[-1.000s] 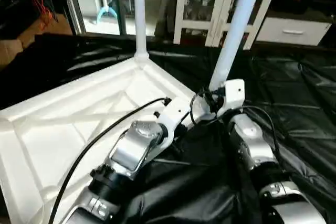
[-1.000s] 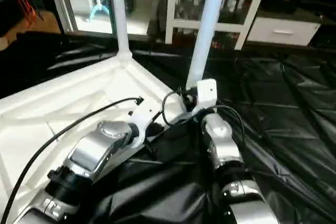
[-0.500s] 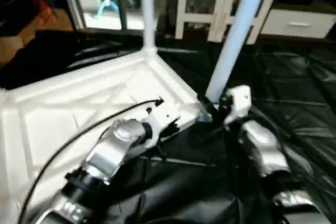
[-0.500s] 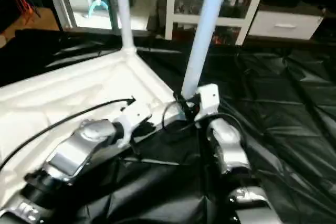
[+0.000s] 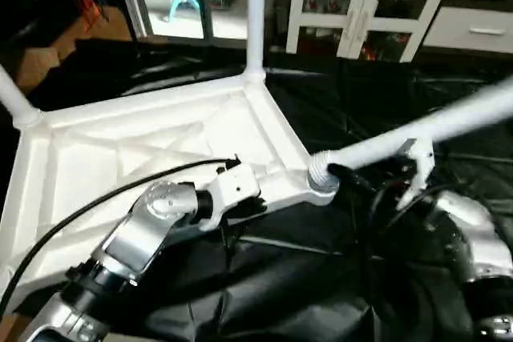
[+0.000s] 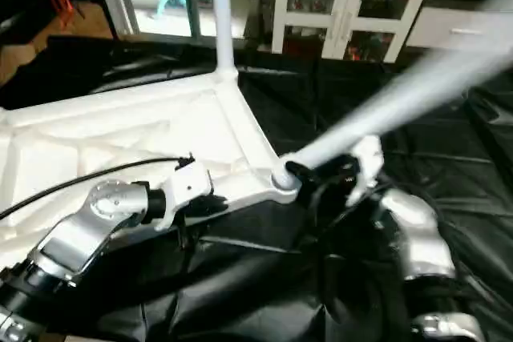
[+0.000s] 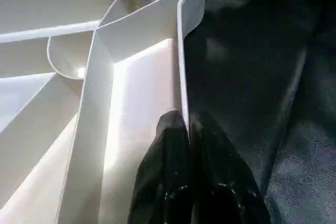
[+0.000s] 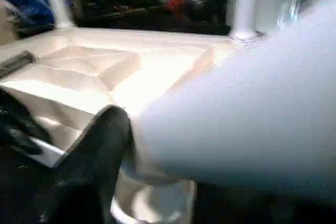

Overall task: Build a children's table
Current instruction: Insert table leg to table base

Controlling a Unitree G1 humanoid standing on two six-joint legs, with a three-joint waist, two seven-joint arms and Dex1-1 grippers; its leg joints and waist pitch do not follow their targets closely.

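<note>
Two silver forearms reach over black sheeting point(image 5: 264, 294): left pincer point(image 7: 185, 129) pinched onto the upturned tabletop point(image 5: 144, 150) rim, right pincer point(image 5: 377, 178) beside the tilted leg point(image 5: 417, 130), grip unreadable.

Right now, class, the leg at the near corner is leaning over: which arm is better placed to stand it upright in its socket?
Right. Its hand sits by the tilted leg, while the left hand is pinched on the tabletop's rim, steadying it.

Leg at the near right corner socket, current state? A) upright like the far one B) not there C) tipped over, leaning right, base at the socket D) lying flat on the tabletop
C: the leg slants away to the right from the corner socket, while the far leg stands upright.
</note>
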